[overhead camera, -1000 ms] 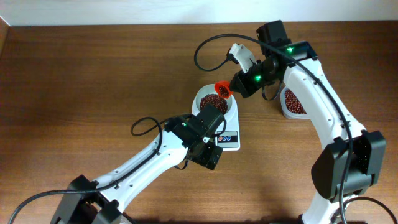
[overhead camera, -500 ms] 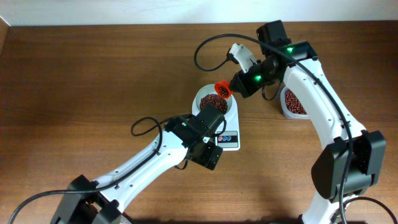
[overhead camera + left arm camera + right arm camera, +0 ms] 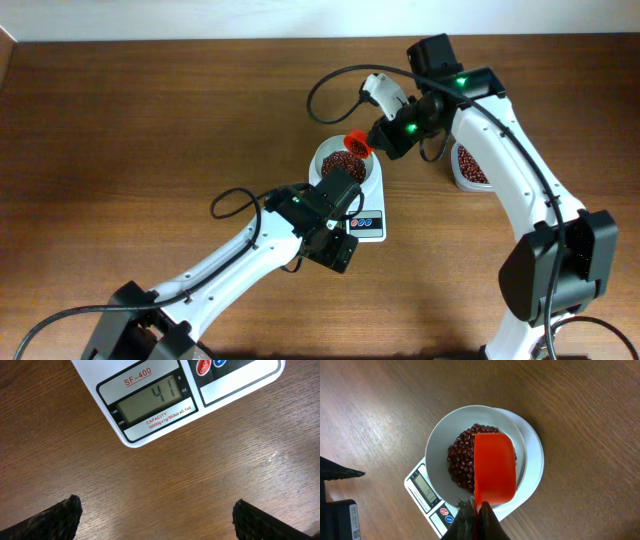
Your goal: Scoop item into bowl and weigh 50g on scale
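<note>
The white bowl [image 3: 442, 440] stands on the white scale [image 3: 532, 467] and holds a heap of dark reddish-brown beans [image 3: 461, 455]. The bowl also shows in the overhead view [image 3: 327, 155], on the scale [image 3: 368, 222]. My right gripper [image 3: 479, 515] is shut on the handle of an orange scoop [image 3: 493, 467], tilted over the bowl; it also shows in the overhead view [image 3: 356, 145]. The scale's display [image 3: 150, 400] reads 41 g in the left wrist view. My left gripper [image 3: 155, 517] is open and empty over bare table just in front of the scale.
A clear plastic tub [image 3: 470, 165] holding more beans stands right of the scale, partly hidden under my right arm. My left arm [image 3: 250, 250] lies across the table front of the scale. The table is brown wood.
My right gripper and the scoop have hardly moved over the bowl. The left arm has not moved.
</note>
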Controlling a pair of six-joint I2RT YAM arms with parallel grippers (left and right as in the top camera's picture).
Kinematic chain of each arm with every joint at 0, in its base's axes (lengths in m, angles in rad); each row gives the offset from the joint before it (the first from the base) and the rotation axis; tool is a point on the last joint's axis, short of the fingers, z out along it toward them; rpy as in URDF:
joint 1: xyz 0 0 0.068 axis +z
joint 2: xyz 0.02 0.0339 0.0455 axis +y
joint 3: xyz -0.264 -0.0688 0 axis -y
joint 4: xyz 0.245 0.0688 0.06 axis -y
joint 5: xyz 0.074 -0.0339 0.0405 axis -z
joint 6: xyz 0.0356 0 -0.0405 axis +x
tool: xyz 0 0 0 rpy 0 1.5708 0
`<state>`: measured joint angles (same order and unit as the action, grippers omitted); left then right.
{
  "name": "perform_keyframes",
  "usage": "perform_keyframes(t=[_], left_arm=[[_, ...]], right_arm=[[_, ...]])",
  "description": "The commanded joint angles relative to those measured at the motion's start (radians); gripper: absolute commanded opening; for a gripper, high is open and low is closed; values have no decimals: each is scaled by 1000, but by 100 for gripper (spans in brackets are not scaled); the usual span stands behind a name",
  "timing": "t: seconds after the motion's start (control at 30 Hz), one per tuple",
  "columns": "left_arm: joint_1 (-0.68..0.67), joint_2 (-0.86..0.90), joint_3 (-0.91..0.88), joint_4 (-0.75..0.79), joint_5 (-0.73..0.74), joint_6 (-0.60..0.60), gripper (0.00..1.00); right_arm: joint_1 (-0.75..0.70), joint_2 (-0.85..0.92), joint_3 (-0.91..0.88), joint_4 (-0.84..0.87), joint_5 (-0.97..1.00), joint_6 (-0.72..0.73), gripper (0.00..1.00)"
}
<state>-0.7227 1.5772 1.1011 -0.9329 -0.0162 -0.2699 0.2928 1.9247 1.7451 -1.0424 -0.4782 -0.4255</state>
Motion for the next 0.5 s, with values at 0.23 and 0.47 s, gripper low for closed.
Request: perform_keyframes(t=[0.23,0.47], left_arm=[[-3,-10,-6,0,-10,1,99],[-3,-10,-6,1,-10,1,99]], right_arm=[[13,-34,28,24,58,44,4],[21,-34,28,18,12,18,4]])
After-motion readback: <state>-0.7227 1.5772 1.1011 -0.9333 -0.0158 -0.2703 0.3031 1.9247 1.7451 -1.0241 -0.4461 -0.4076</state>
